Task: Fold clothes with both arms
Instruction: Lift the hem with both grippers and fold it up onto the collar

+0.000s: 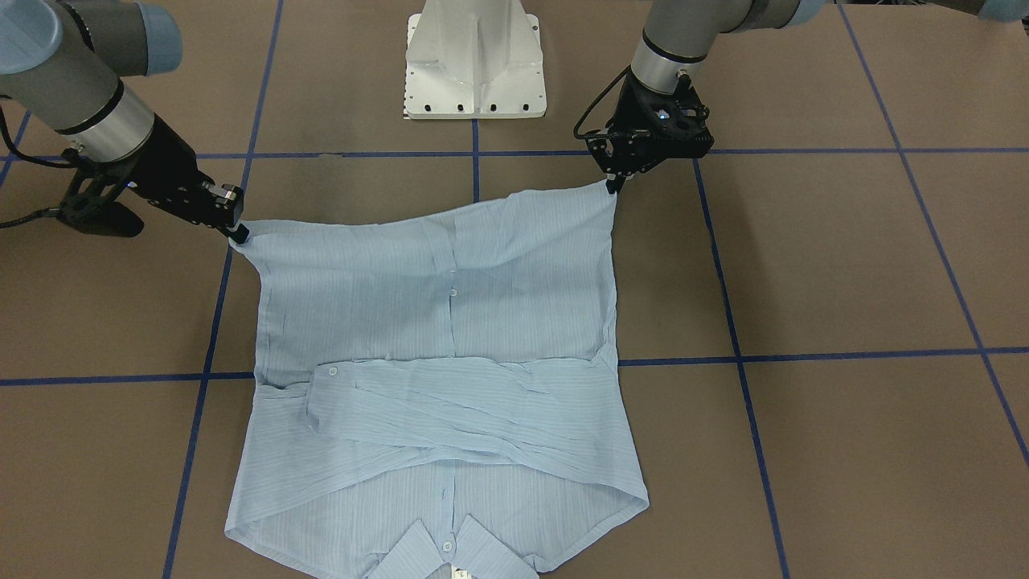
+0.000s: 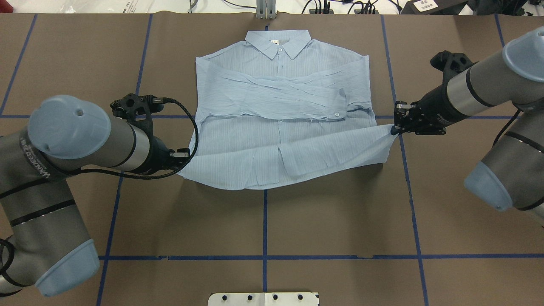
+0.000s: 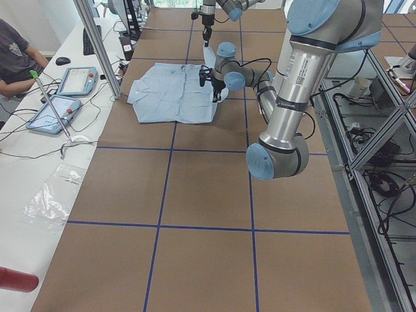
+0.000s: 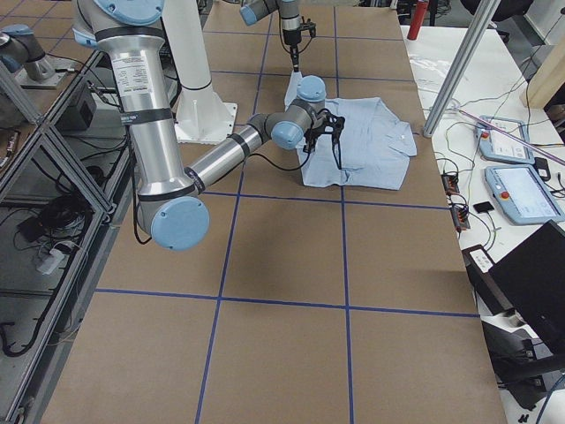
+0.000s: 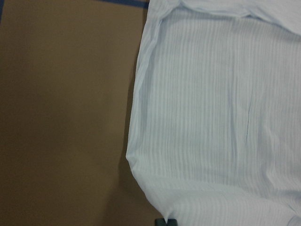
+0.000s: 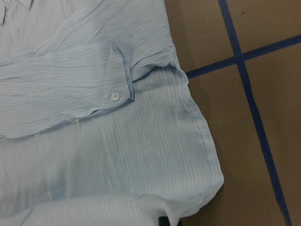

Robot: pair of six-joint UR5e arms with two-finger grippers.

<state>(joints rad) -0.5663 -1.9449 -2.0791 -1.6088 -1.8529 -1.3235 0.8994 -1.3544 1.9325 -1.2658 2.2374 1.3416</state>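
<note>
Evidently mid-fold: the thin pale-blue striped button-front shirt (image 2: 280,140) lies on the brown taped table (image 2: 340,212), sleeves (image 2: 289,97) crossed. The black left gripper (image 2: 183,158) and black right gripper (image 2: 394,131) each clamp a hem corner. Next, both should carry the hem evenly toward the collar (image 2: 278,42).

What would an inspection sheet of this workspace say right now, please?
surface: brown table, blue tape grid.
job's things: shirt front-up, sleeves folded across chest, hem corners lifted.
clutter: nothing seen.
grippers: left gripper and right gripper each shut on a hem corner.
cables: black cable loops off the left wrist, near the shirt's edge.
surroundings: white pedestal base; operator and pendants at a side bench.
</note>
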